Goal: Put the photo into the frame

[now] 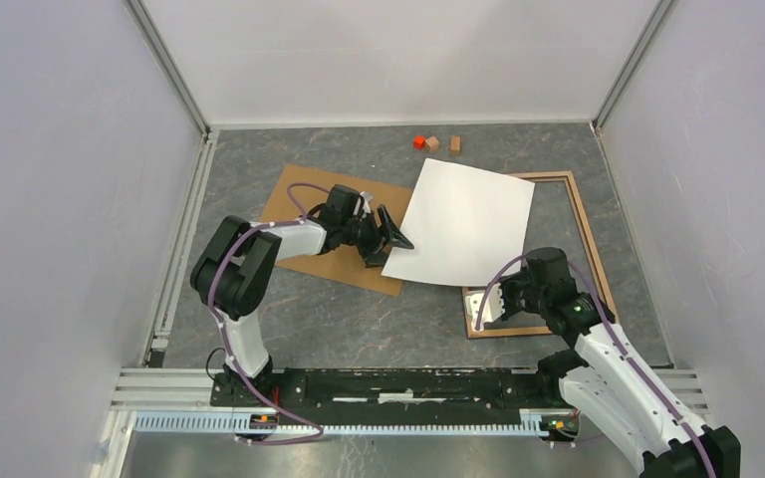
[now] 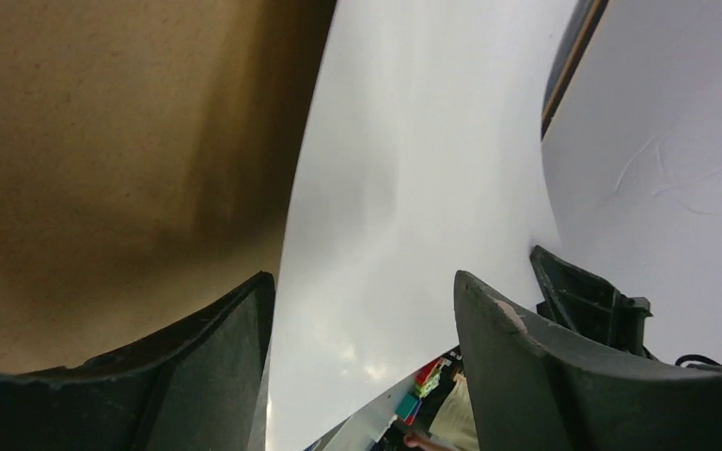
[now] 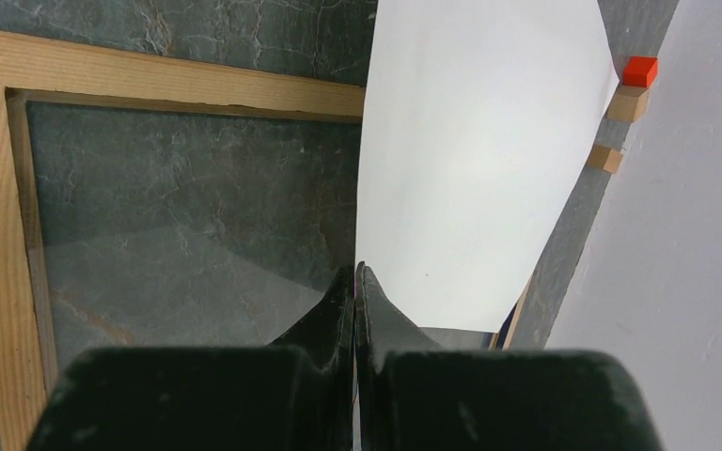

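Observation:
The photo (image 1: 463,224) shows only its plain white back. It lies tilted across the frame's left part and the edge of the brown backing board (image 1: 309,229). The light wood frame (image 1: 588,229) lies flat on the grey table. My right gripper (image 1: 503,291) is shut on the photo's near edge, and in the right wrist view the fingertips (image 3: 355,272) pinch the sheet (image 3: 470,160) above the frame (image 3: 150,80). My left gripper (image 1: 393,239) is open at the photo's left edge. In the left wrist view its fingers (image 2: 362,319) straddle the sheet (image 2: 414,188) beside the board (image 2: 103,141).
A red block (image 1: 419,141) and two small wooden blocks (image 1: 432,143) (image 1: 454,144) sit by the back wall, and they also show in the right wrist view (image 3: 639,70). White walls close in the table on three sides.

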You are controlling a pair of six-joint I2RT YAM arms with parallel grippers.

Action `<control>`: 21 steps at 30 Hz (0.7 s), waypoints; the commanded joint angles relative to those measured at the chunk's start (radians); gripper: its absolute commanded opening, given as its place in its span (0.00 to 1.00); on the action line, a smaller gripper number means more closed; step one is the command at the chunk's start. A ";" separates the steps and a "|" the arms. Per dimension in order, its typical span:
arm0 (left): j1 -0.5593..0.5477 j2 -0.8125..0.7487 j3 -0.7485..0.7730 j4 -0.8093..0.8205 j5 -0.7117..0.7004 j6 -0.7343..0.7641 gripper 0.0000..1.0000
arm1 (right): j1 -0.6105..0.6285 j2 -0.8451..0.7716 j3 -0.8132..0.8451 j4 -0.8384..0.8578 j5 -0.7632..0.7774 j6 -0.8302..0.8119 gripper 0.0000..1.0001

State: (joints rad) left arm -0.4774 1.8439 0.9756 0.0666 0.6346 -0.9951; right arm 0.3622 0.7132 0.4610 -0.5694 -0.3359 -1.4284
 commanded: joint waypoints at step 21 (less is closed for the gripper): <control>-0.328 -0.106 -0.186 0.430 -0.436 -0.313 0.10 | -0.004 -0.102 0.529 0.041 0.379 1.437 0.98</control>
State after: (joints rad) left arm -0.6689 1.8309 0.8204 0.3473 0.4580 -1.1927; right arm 0.3595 0.5835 0.8040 -0.5655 -0.2432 -0.5819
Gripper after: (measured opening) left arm 0.099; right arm 0.981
